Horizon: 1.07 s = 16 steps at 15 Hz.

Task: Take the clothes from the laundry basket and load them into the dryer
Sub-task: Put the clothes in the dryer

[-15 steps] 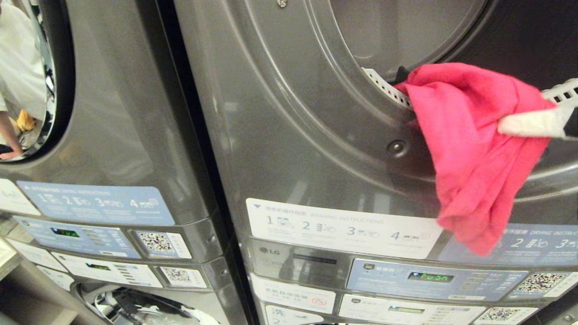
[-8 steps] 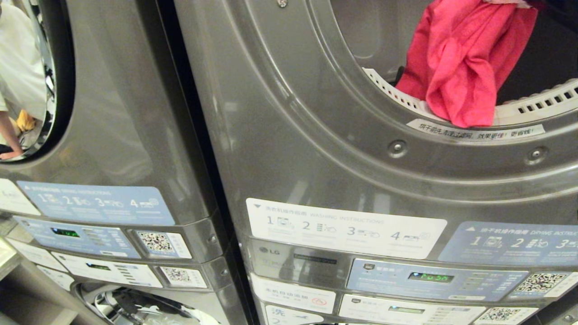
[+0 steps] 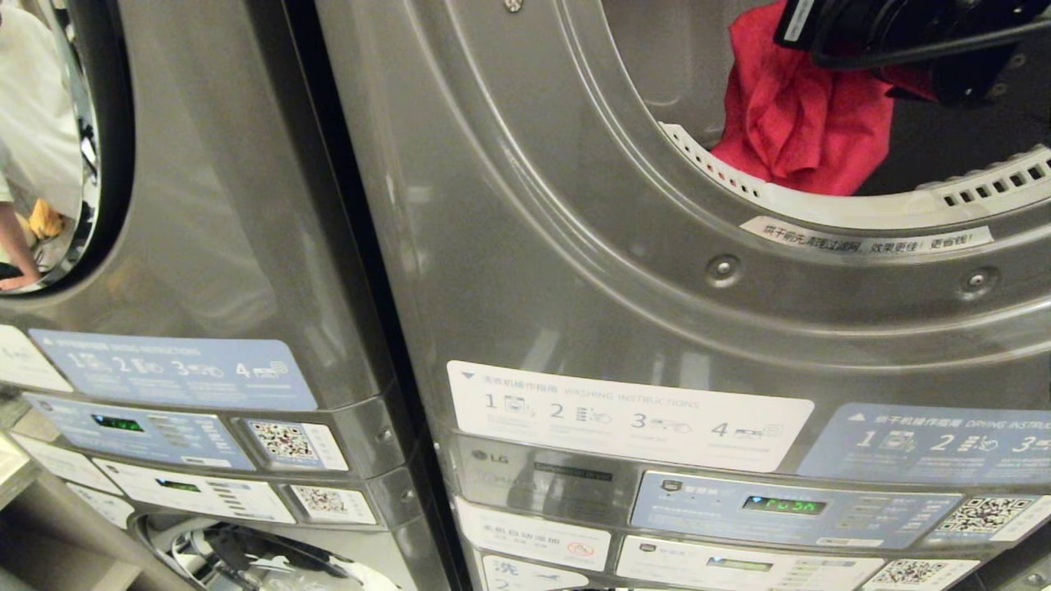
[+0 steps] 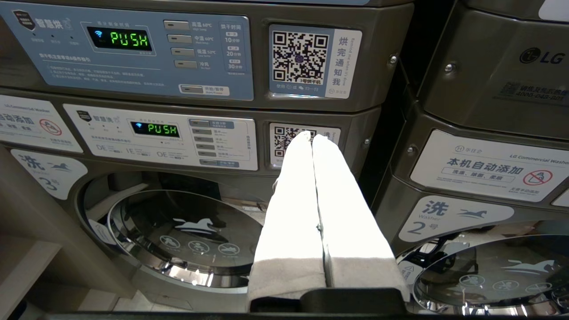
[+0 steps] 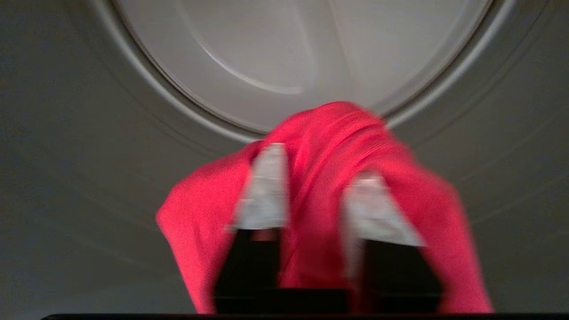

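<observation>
Right wrist view: one red cloth [image 5: 329, 146] between the parted right gripper [image 5: 315, 178] (dryer drum [image 5: 289, 53] behind).

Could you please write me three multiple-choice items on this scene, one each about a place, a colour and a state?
1. Where is the cloth?
A. inside the dryer opening
B. on the floor
C. over the lower washer door

2. What colour is the cloth?
A. blue
B. red
C. white

3. How do the left gripper jaws stand?
A. wide apart
B. shut together
C. clamped on cloth

Answers:
1 A, it hangs within the round opening.
2 B, plainly red in both views.
3 B, the white fingers press together with nothing between.
</observation>
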### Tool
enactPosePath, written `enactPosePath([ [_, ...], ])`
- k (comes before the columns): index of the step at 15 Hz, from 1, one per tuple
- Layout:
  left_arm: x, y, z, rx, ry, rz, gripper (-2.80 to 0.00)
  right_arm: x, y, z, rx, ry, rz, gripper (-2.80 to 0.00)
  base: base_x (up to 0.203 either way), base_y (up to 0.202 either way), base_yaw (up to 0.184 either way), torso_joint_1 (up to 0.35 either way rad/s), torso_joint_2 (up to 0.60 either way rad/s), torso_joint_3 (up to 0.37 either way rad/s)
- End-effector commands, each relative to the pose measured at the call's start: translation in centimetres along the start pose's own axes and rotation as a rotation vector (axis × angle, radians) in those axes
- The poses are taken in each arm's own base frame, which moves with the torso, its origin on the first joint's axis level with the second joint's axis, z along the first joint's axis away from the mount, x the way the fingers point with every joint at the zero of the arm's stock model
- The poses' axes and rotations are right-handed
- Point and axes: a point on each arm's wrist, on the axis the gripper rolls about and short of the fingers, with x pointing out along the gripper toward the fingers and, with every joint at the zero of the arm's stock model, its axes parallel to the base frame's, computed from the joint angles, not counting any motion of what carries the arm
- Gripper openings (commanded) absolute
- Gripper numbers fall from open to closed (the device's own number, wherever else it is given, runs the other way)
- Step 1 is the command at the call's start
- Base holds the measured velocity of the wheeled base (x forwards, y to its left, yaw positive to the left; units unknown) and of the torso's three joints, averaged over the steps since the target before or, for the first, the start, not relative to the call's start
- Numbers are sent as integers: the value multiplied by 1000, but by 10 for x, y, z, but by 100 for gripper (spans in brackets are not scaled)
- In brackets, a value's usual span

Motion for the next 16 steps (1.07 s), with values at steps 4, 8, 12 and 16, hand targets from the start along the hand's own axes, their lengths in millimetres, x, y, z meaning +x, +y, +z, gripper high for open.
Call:
enactPosePath([
  [4, 0, 0, 0, 0, -2, 0, -280, 8, 0, -15, -43, 86, 18, 0, 0, 0, 0, 0, 0, 0],
  [8, 0, 0, 0, 0, -2, 0, -280, -30, -17, 4, -33, 289, 87, 0, 0, 0, 0, 0, 0, 0],
  [12, 0, 0, 0, 0, -2, 1, -280, -68, -33, 25, 45, 403, 112, 0, 0, 0, 0, 0, 0, 0],
  [16, 0, 0, 0, 0, -2, 1, -280, -98, -48, 39, 70, 486, 122, 0, 0, 0, 0, 0, 0, 0],
])
